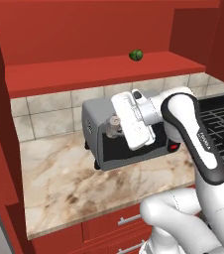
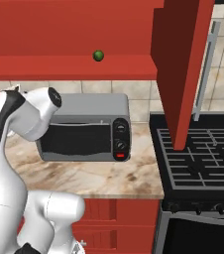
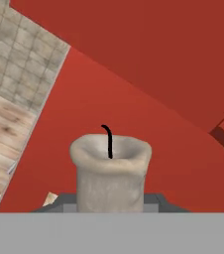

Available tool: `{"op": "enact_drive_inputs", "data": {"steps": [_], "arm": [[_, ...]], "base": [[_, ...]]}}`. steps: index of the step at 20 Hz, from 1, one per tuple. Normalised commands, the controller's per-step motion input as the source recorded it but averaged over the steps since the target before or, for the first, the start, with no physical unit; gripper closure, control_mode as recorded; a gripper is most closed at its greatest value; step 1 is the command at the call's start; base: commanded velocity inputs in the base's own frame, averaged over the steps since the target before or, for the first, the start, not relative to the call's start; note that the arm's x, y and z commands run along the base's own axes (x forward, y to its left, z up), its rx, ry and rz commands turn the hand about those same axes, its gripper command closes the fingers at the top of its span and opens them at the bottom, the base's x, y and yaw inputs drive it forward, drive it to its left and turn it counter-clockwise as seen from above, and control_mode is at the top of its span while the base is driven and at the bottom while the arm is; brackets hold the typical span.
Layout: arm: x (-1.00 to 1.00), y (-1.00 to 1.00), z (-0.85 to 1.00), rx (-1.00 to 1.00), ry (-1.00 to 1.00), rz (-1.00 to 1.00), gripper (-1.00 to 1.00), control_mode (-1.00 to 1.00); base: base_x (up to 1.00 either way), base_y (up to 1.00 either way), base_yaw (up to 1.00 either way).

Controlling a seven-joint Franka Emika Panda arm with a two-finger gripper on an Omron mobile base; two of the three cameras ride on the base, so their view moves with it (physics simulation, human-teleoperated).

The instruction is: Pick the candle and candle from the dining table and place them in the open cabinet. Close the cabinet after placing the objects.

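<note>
The gripper (image 1: 115,125) holds the pale grey-beige candle (image 3: 111,171) between its fingertips, raised above the marble counter (image 1: 69,183) before the toaster oven (image 2: 84,129). The candle's long axis seems to run across the gripper, wick pointing up. It should lift further, clear the shelf edge, and set the candle down upright beside the small green object (image 2: 98,55), probably the other candle.

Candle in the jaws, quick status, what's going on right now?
Gripper shut on pale candle, raised before toaster oven. Green object sits on the cabinet shelf. Cabinet door open. Nothing in the way.
</note>
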Motion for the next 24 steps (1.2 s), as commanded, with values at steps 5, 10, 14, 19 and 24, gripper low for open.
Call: {"op": "enact_drive_inputs", "data": {"steps": [5, 10, 14, 19, 24], "arm": [[0.06, 0.0, 0.54, -0.07, 0.01, -0.1, 1.0, -1.0], [0.16, -0.02, 0.36, -0.03, 0.07, -0.07, 1.0, -1.0], [0.28, -0.17, 0.0, 0.06, 0.07, 0.0, 1.0, -1.0], [0.43, 0.0, 0.04, 0.04, 0.04, -0.07, 1.0, -1.0], [0.34, 0.0, 0.13, 0.01, 0.07, -0.1, 1.0, -1.0]], "base": [[0.0, 0.0, 0.0], [0.0, 0.0, 0.0], [0.0, 0.0, 0.0], [0.0, 0.0, 0.0], [0.0, 0.0, 0.0]]}}
